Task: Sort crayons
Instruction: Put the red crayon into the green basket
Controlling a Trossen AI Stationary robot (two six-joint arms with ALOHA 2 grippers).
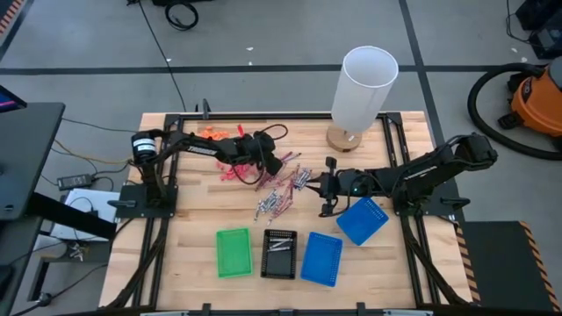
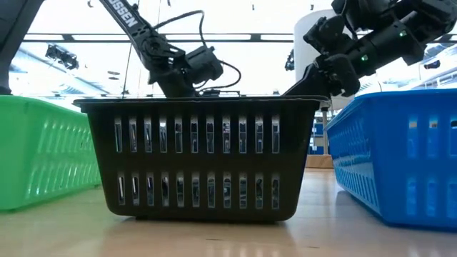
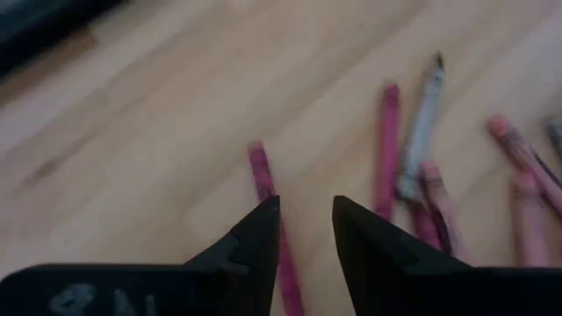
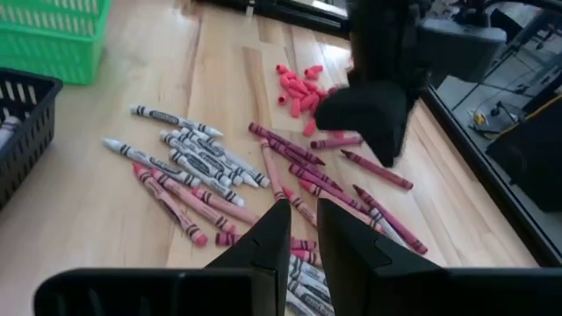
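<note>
At the left of the high view, the left arm reaches across the wooden surface (image 1: 193, 197) toward the middle, and the left gripper (image 1: 279, 164) sits just above centre at the upper left edge of the crayons (image 1: 281, 195). In the left wrist view its fingers (image 3: 255, 241) stand a little apart with nothing held, and one dark red crayon (image 3: 268, 206) lies on the wood running into the gap between them; more red ones and a grey one lie to the upper right of that frame, clear of the tips.

The crayons lie as a loose scatter in the middle of the high view, between the two grippers. The right wrist view shows grey ones grouped at centre left, dark red ones spread across the centre and right, and a small heap of stubby pink bits (image 4: 299, 90) beyond them.

Along the lower part of the high view sit a green tray (image 1: 234, 253), a black tray (image 1: 280, 254) with a few sticks inside, and a blue tray (image 1: 321, 259). A second blue tray (image 1: 362, 220) sits tilted to their upper right.

The right arm comes in from the right edge, and the right gripper (image 1: 326, 187) rests just right of the scatter. In the right wrist view its fingers (image 4: 263, 246) are narrowly parted and empty, with the nearest red and grey crayons lying right at and under the tips.

A white cylinder (image 1: 363, 88) stands at the upper centre right, at the far edge of the surface.
</note>
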